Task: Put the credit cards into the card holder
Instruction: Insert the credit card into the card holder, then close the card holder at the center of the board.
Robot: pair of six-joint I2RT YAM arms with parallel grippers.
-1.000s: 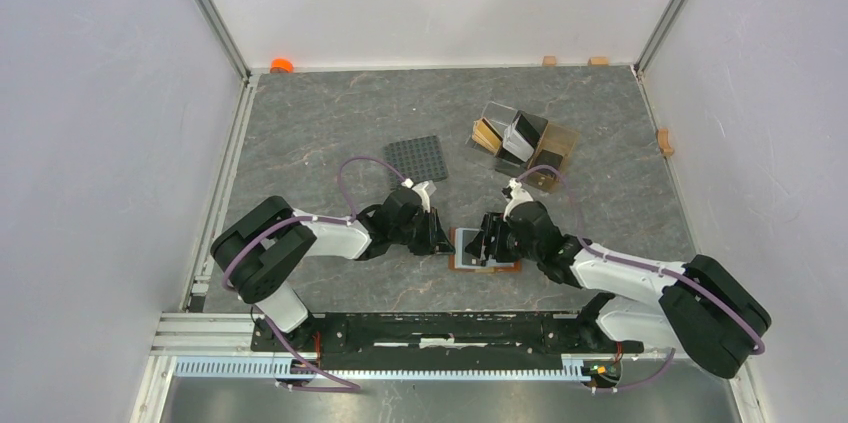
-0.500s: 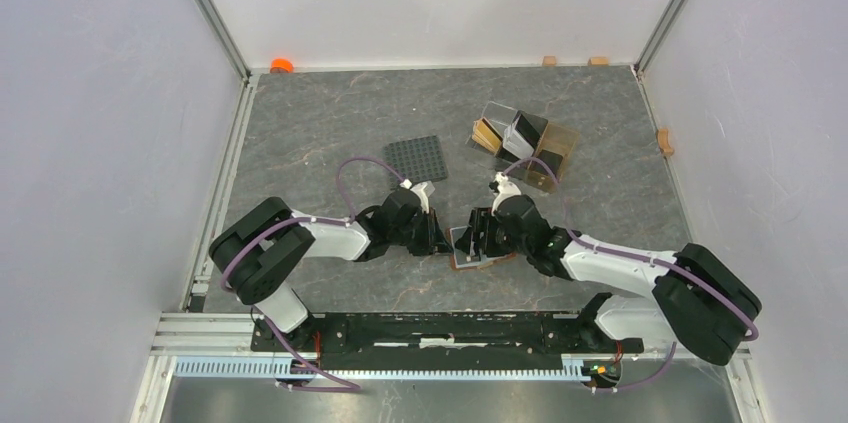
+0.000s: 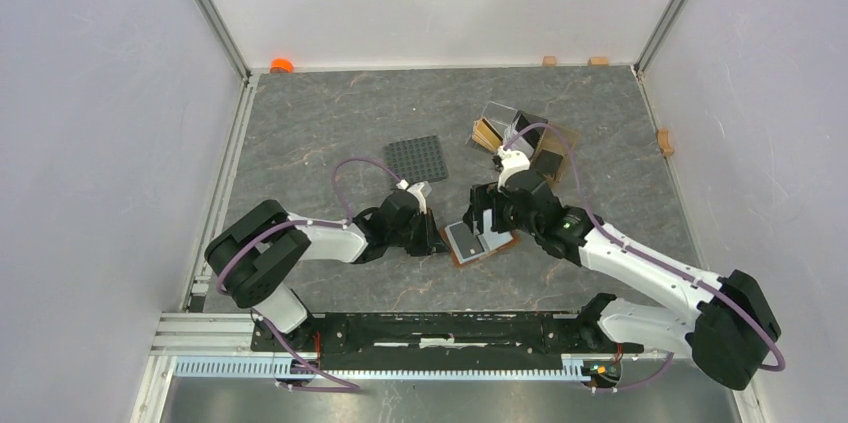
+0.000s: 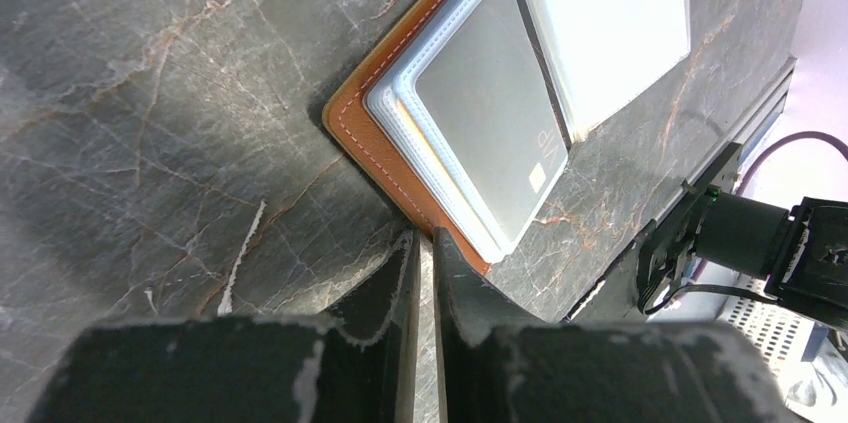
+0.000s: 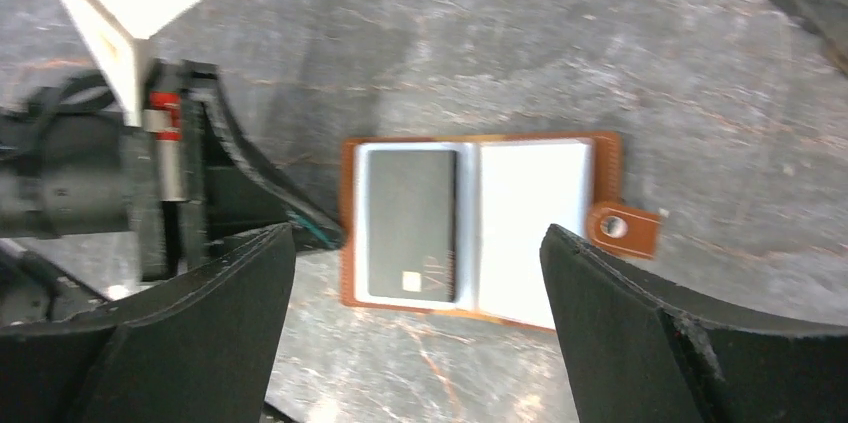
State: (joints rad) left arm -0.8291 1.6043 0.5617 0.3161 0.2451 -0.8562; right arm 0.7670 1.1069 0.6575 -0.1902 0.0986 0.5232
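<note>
The brown leather card holder (image 5: 602, 178) lies open on the table, its snap tab (image 5: 625, 228) to the right. A grey credit card (image 5: 410, 223) sits in its left clear sleeve; the right sleeve (image 5: 530, 228) looks white. My right gripper (image 5: 418, 233) hovers above the holder, open wide and holding nothing. My left gripper (image 4: 425, 238) is shut but for a slim slit that shows only table, and its tips rest at the holder's brown edge (image 4: 360, 138). From above, the card holder (image 3: 497, 245) lies between the left gripper (image 3: 438, 241) and the right gripper (image 3: 482, 218). More credit cards (image 3: 520, 135) stand in a clear amber stand.
The amber compartment stand (image 3: 556, 149) sits just behind my right arm. A dark studded square plate (image 3: 417, 157) lies behind my left arm. An orange object (image 3: 282, 65) and small wooden blocks (image 3: 549, 60) sit by the back wall. A metal rail (image 3: 400, 328) runs along the near edge.
My right gripper has opened wide and drawn back up from the holder, leaving the grey card in the sleeve. The holder has turned slightly. My left gripper's jaws have narrowed.
</note>
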